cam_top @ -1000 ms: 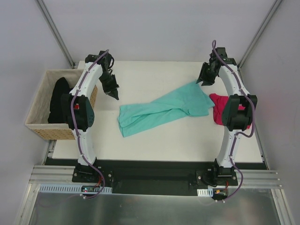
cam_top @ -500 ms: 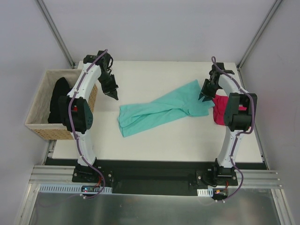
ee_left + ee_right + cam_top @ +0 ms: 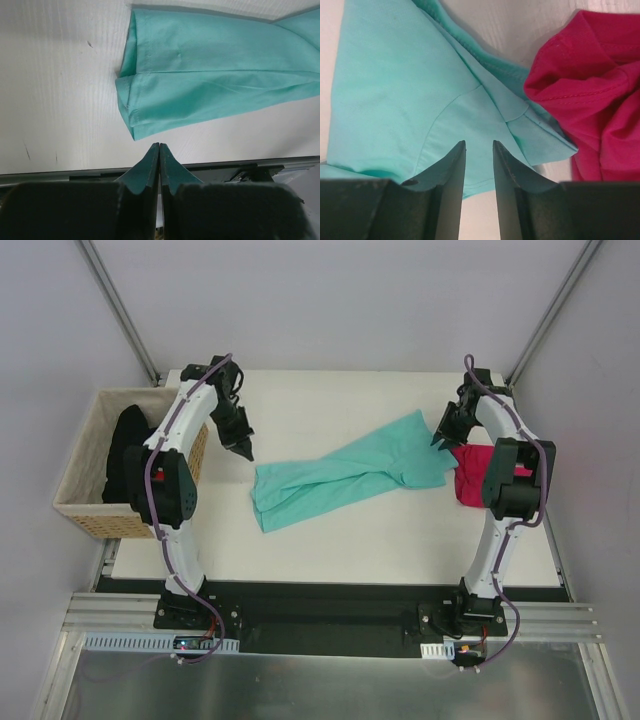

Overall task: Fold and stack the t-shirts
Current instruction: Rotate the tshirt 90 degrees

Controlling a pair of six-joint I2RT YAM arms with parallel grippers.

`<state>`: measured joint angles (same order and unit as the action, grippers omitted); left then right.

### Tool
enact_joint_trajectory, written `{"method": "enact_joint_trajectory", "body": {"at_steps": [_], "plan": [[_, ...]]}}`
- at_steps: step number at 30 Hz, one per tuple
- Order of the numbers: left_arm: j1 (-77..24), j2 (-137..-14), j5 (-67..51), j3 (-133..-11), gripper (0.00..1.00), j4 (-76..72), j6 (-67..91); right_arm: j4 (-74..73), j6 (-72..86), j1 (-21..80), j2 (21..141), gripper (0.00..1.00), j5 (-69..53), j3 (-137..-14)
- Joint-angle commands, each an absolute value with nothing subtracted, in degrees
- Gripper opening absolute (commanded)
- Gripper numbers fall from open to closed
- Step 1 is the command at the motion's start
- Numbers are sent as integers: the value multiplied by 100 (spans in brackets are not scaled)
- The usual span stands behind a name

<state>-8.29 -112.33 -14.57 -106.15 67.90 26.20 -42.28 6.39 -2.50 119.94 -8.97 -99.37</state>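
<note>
Teal-green cloth t-shirt [image 3: 345, 475] just beyond left gripper [image 3: 159, 146], jaws pressed together, its sleeve under right gripper [image 3: 479, 145], jaws narrowly parted

Plain teal shirt [image 3: 340, 478], plain magenta shirt [image 3: 470, 476]

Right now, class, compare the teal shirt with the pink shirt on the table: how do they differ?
The teal shirt lies stretched long and slanted across the middle; the pink shirt sits bunched at the right edge. The teal shirt lies in plain view from above; the pink shirt is partly hidden by the right arm. Both are plain cloth on the white table.
</note>
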Motion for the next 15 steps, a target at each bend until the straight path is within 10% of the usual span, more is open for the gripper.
{"method": "enact_joint_trajectory", "body": {"at_steps": [1,7,15], "plan": [[-1028,-11179,-1485,-10283,1,6654,2698,-4210,747,-141,11742,31,-1090,-10213],[-1160,-11627,-1389,-10397,25,6460,2637,-4473,536,228,11566,36,-1081,-10616],[-1151,-12049,-1064,-10512,30,6398,2558,-4614,563,343,11373,37,-1108,-10723]]}}
